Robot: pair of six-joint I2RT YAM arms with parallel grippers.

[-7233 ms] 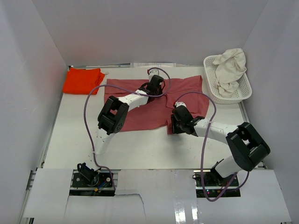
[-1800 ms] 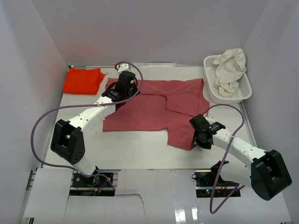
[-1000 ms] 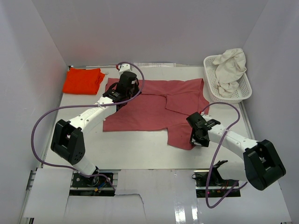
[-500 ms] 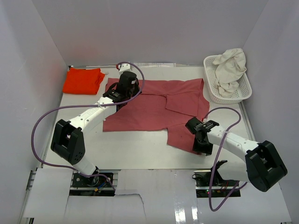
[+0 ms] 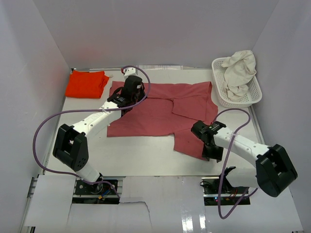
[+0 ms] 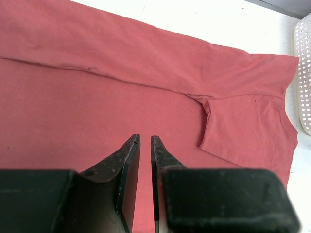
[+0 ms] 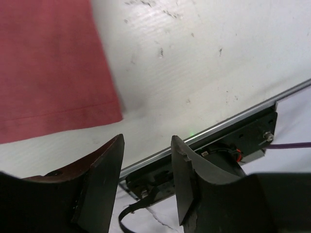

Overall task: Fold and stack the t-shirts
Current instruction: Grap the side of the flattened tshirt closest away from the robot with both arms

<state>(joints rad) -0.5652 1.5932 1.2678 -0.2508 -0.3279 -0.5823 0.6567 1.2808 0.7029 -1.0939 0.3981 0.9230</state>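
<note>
The large rose-red t-shirt (image 5: 155, 109) lies spread flat mid-table, with a flap reaching toward the front at its right (image 5: 192, 141). My left gripper (image 5: 131, 97) hovers over its back left part; in the left wrist view (image 6: 145, 138) the jaws stand a narrow slit apart with nothing between them, above the cloth (image 6: 73, 107). My right gripper (image 5: 215, 154) is open and empty just past the flap's near corner (image 7: 53, 77), over bare table by the front rail. The orange-red t-shirt (image 5: 86, 83) lies folded at the back left. The cream-white t-shirt (image 5: 240, 72) is bundled in the basket.
The white lattice basket (image 5: 221, 94) stands at the back right, and its edge shows in the left wrist view (image 6: 303, 73). White walls enclose the table on three sides. The metal front rail (image 7: 233, 121) and cables lie just beyond the right gripper.
The right gripper has moved off the flap's near right hem toward the front edge and turned to face the rail. The left arm has risen and moved sideways. The shirt now has a flap pulled toward the front at its right.
</note>
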